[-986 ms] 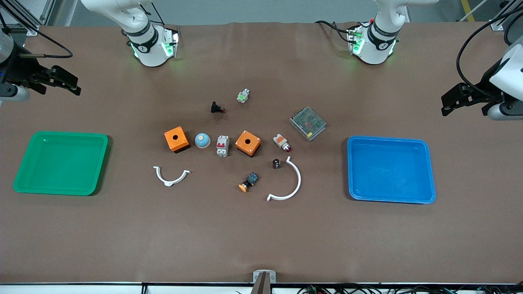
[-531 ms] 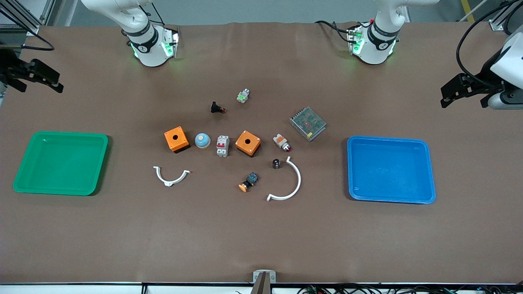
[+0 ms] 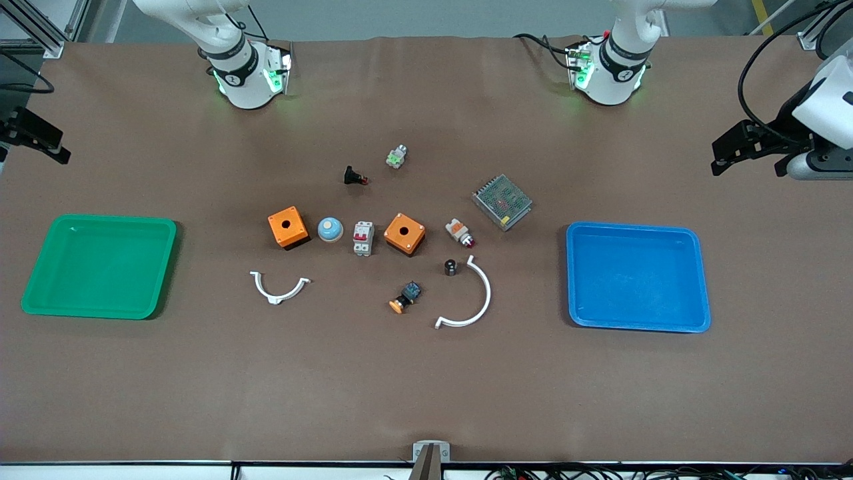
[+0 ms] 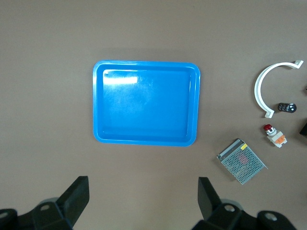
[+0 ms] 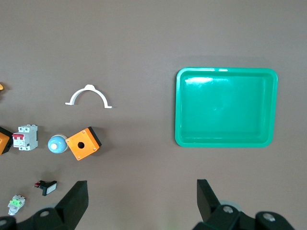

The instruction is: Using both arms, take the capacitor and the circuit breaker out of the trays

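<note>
The 2 arms hang high at the table's ends. The left gripper (image 4: 141, 203) is spread wide above bare table beside the blue tray (image 3: 693, 280); the right gripper (image 5: 141, 203) gapes likewise beside the green tray (image 3: 40, 280). The breaker (image 3: 362, 238) lies between 2 orange boxes (image 3: 287, 227), the capacitor (image 3: 450, 267) nearer the camera.

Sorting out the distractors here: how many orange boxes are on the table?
2. One orange box sits beside the blue dome, toward the right arm's end; the other orange box sits beside the breaker, toward the left arm's end. None looks hidden.
</note>
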Controlling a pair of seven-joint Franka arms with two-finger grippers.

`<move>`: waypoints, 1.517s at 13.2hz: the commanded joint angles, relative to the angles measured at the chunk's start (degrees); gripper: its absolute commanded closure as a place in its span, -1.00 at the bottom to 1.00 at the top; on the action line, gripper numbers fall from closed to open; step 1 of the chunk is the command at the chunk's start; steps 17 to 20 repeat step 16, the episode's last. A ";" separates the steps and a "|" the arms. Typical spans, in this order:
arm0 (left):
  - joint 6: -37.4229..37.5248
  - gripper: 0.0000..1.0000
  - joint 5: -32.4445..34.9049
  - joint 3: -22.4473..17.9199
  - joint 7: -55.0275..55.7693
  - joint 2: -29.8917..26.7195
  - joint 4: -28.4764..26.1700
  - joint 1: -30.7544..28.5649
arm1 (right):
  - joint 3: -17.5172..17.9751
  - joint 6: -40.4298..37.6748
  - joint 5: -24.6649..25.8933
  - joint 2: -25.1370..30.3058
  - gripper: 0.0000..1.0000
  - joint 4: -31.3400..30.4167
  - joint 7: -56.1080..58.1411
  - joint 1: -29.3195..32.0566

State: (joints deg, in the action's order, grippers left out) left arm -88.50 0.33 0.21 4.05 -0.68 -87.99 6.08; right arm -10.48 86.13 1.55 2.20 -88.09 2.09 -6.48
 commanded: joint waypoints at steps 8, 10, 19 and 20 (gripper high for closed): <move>0.17 -1.00 -0.24 0.41 -1.50 -2.31 -2.46 -0.19 | 0.73 -0.35 -0.15 -4.40 -1.00 3.80 0.29 0.33; 0.70 -1.00 -0.24 0.14 -1.50 -2.22 -2.02 -0.54 | 0.73 -0.27 -0.15 -4.48 -1.00 3.54 0.29 0.33; 0.87 -1.00 0.63 0.05 -0.45 -1.43 -0.52 -0.37 | 0.81 -0.35 -0.06 -4.48 -1.00 3.45 0.29 0.06; 0.87 -1.00 0.63 0.05 -0.45 -1.43 -0.52 -0.37 | 0.81 -0.35 -0.06 -4.48 -1.00 3.45 0.29 0.06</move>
